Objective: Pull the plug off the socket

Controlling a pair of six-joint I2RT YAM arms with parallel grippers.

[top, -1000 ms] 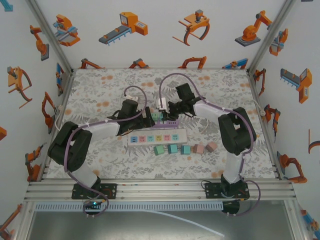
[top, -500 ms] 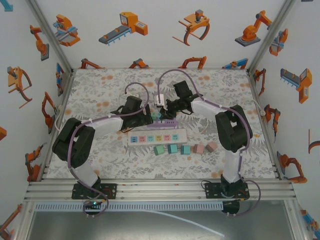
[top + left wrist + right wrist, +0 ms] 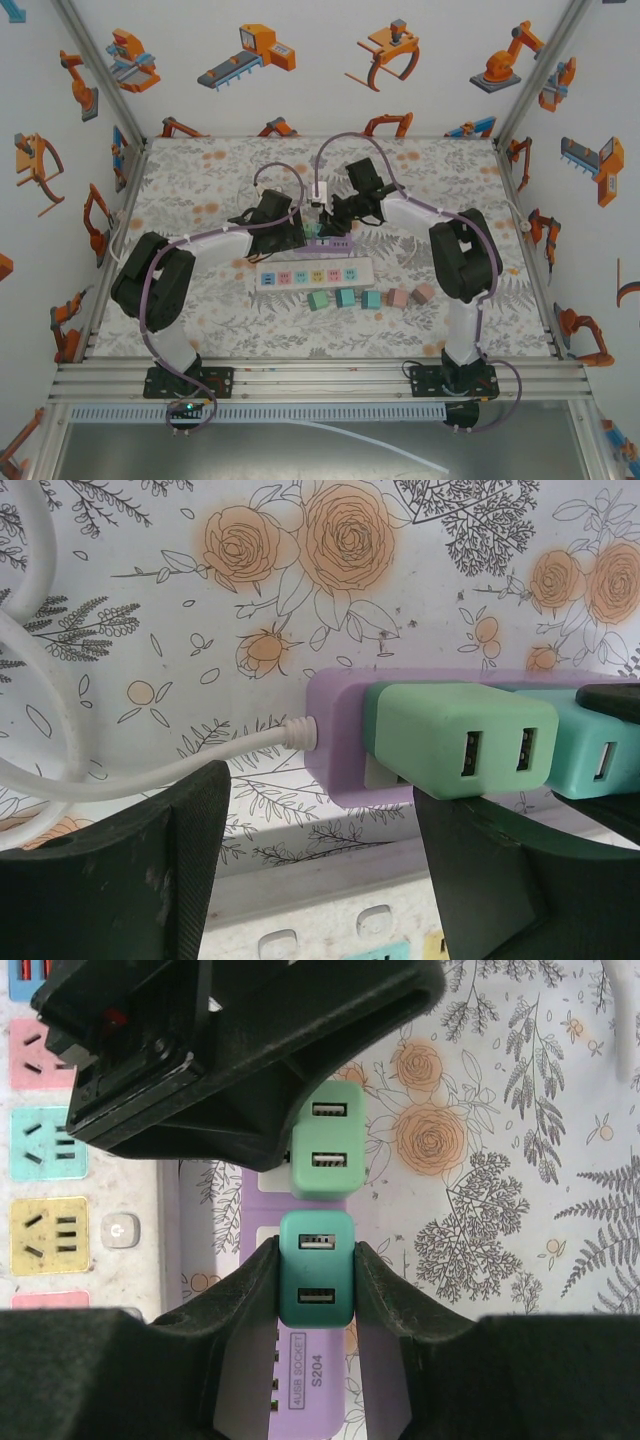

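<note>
A purple socket strip [image 3: 303,1385] [image 3: 338,742] [image 3: 340,243] lies on the floral mat with two USB plugs in it. My right gripper [image 3: 317,1252] [image 3: 323,215] is shut on the darker teal plug [image 3: 316,1285] [image 3: 592,762], one finger pressed on each side. Beside it sits a lighter green plug [image 3: 325,1142] [image 3: 462,738]. My left gripper [image 3: 322,872] [image 3: 297,234] is open at the strip's cable end; its right finger [image 3: 490,880] lies just under the green plug and its left finger [image 3: 130,870] stands apart from the strip.
A white power strip [image 3: 315,275] [image 3: 60,1175] lies just in front of the purple one. Several small coloured blocks [image 3: 345,297] line up nearer the arms. The purple strip's white cable [image 3: 150,775] loops off to the left. Cage walls surround the mat.
Both grippers have closed in on the purple strip, the left one moving right and back, the right one moving slightly left.
</note>
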